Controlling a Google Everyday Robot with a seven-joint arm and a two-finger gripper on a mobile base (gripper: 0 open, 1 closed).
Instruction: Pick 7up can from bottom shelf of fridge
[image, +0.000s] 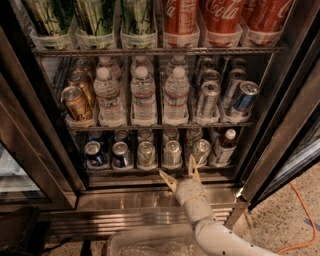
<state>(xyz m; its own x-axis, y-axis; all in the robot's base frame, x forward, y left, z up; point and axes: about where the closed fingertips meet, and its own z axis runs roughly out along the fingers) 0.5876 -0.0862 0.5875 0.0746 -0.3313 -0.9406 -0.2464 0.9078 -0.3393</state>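
The fridge (125, 199) stands open with its dark racks in view. On the bottom shelf (150, 170) a row of short cans faces me: two blue ones at the left, then three pale silver-green 7up cans. The middle 7up can (172, 152) stands upright just behind my gripper. My gripper (178, 167) is low, in front of the shelf's front edge, with its two tan fingers (166, 178) spread open and empty. Its right finger touches the right-hand 7up can. A small white-labelled bottle (223, 146) stands at the right end of the shelf.
Above is a rack of water bottles (143, 95) with gold cans (76, 102) at the left and slim silver-blue cans (243, 100) at the right. The steel door frame (280, 130) slants at the right. A clear bin (150, 245) sits below my arm. An orange cable (300, 210) lies on the floor.
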